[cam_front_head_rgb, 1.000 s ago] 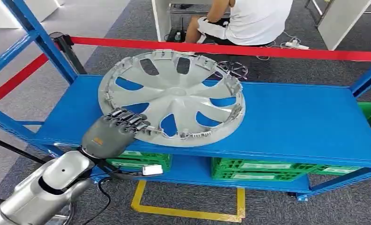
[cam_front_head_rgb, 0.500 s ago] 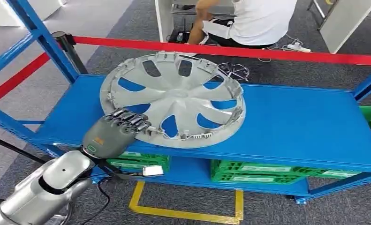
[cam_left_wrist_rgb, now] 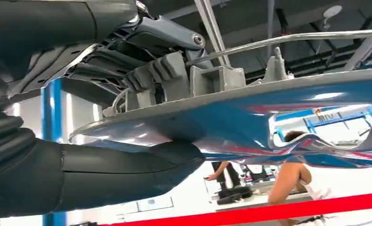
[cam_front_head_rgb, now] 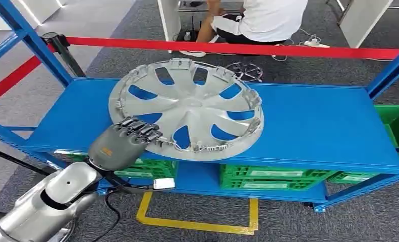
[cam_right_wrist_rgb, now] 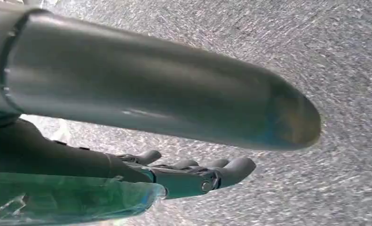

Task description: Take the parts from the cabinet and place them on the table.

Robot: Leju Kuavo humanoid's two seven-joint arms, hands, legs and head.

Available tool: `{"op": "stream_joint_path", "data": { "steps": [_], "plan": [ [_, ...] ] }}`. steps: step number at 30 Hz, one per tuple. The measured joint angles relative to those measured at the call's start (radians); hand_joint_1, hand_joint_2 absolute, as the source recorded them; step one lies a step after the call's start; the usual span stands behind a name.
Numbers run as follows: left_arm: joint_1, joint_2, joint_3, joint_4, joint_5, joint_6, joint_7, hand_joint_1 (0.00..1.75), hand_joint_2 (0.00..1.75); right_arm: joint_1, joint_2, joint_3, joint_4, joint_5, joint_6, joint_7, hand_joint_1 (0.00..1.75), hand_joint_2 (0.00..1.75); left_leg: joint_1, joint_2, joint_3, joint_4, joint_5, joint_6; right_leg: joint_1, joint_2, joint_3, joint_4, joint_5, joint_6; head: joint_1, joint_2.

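Where left wrist view reveals thumb under rim, left hand [cam_front_head_rgb: 122,143] grips hubcap [cam_front_head_rgb: 187,108], right hand [cam_right_wrist_rgb: 193,174] spread apart

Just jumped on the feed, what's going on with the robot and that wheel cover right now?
The left hand grips the near rim of the grey wheel cover, fingers over the edge and thumb underneath. The cover is over the blue shelf, inner side up; whether it has lifted clear is hard to tell. The right hand hangs over the carpet, holding nothing. A person sits beyond the red barrier.
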Motion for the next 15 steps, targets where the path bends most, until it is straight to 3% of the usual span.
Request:
{"op": "stream_joint_path", "data": {
  "steps": [1,2,4,5,6,7,9,10,11,12,13,14,15],
  "plan": [
    [-0.003,0.0,0.0,0.0,0.0,0.0,0.0,1.75,1.75,0.0,0.0,0.0,0.0,0.0,0.0,0.0,0.0,0.0,-0.003,0.002,-0.003,-0.02,-0.001,-0.007,0.006,0.001,-0.006,0.002,0.006,0.008,0.001,0.0],
    [-0.004,0.0,0.0,0.0,0.0,0.0,0.0,1.75,1.75,0.002,0.0,0.0,0.0,0.0,0.0,0.0,0.0,0.0,-0.003,0.002,-0.01,-0.02,0.008,-0.011,0.004,-0.001,-0.006,-0.007,0.016,0.014,0.002,0.0],
    [-0.003,0.001,0.0,0.0,0.0,0.0,0.0,1.75,1.75,0.005,0.0,0.0,0.0,0.0,0.001,0.001,0.0,0.0,-0.008,0.0,-0.021,-0.02,0.027,-0.002,0.0,-0.002,-0.003,-0.029,0.041,0.028,0.002,0.0],
    [-0.004,0.001,0.0,0.0,0.0,-0.001,0.0,1.75,1.75,0.006,0.0,0.0,0.0,0.0,0.002,0.001,0.0,0.0,-0.003,0.001,-0.031,-0.032,0.047,0.005,0.003,-0.001,-0.007,-0.038,0.056,0.035,0.001,0.0],
    [-0.005,0.001,0.0,0.0,0.0,-0.002,0.0,1.75,1.75,0.004,0.0,0.001,0.0,0.0,0.002,0.001,0.0,0.0,0.003,0.005,-0.039,-0.035,0.061,0.009,0.001,-0.003,-0.022,-0.027,0.022,0.038,0.003,0.0],
    [-0.005,0.0,0.0,0.0,0.001,-0.003,0.0,1.75,1.75,0.006,0.0,0.002,0.0,0.002,0.002,0.001,0.0,0.0,0.004,0.005,-0.051,-0.036,0.071,0.016,0.002,-0.005,-0.037,0.017,-0.044,0.041,0.006,0.0],
    [-0.004,0.0,0.0,0.0,0.001,-0.006,0.0,1.75,1.75,0.004,0.0,0.002,0.0,0.003,0.001,0.003,0.0,0.0,0.003,0.007,-0.073,-0.036,0.092,0.02,0.002,-0.007,-0.066,0.173,-0.155,0.049,0.005,0.0],
    [-0.004,0.0,0.0,0.0,0.002,-0.009,0.0,1.75,1.75,0.004,0.0,0.002,0.0,0.006,-0.001,0.003,0.0,0.0,0.002,0.007,-0.085,-0.035,0.102,0.02,0.003,-0.006,-0.076,0.241,-0.184,0.052,0.006,0.0],
    [-0.003,0.0,-0.002,0.0,0.004,-0.013,0.0,1.75,1.75,0.003,0.0,0.002,0.0,0.009,-0.003,0.003,0.0,0.0,0.002,0.007,-0.097,-0.035,0.112,0.019,0.003,-0.007,-0.07,0.277,-0.186,0.054,0.007,0.0],
    [-0.001,0.0,-0.002,0.0,0.005,-0.015,0.0,1.75,1.75,0.002,0.0,0.003,-0.001,0.01,-0.005,0.003,0.0,0.0,0.002,0.008,-0.109,-0.035,0.121,0.017,0.002,-0.007,-0.04,0.265,-0.163,0.054,0.006,0.0],
    [0.001,0.0,-0.003,0.0,0.005,-0.016,0.0,1.75,1.75,0.002,0.0,0.005,-0.001,0.011,-0.006,0.003,0.0,0.0,0.003,0.007,-0.12,-0.034,0.13,0.015,0.002,-0.008,0.01,0.211,-0.132,0.054,0.007,0.0],
    [0.002,0.0,-0.004,0.0,0.005,-0.017,0.0,1.75,1.75,0.001,0.0,0.006,-0.001,0.013,-0.009,0.004,0.0,0.0,0.004,0.007,-0.13,-0.033,0.138,0.01,0.001,-0.008,0.078,0.126,-0.106,0.053,0.006,0.0],
    [0.003,0.0,-0.004,0.0,0.005,-0.018,0.0,1.75,1.75,-0.001,0.0,0.008,-0.001,0.015,-0.01,0.004,0.0,0.0,0.004,0.007,-0.136,-0.031,0.145,0.005,0.001,-0.008,0.145,0.036,-0.113,0.053,0.007,0.0]
  ]
}}
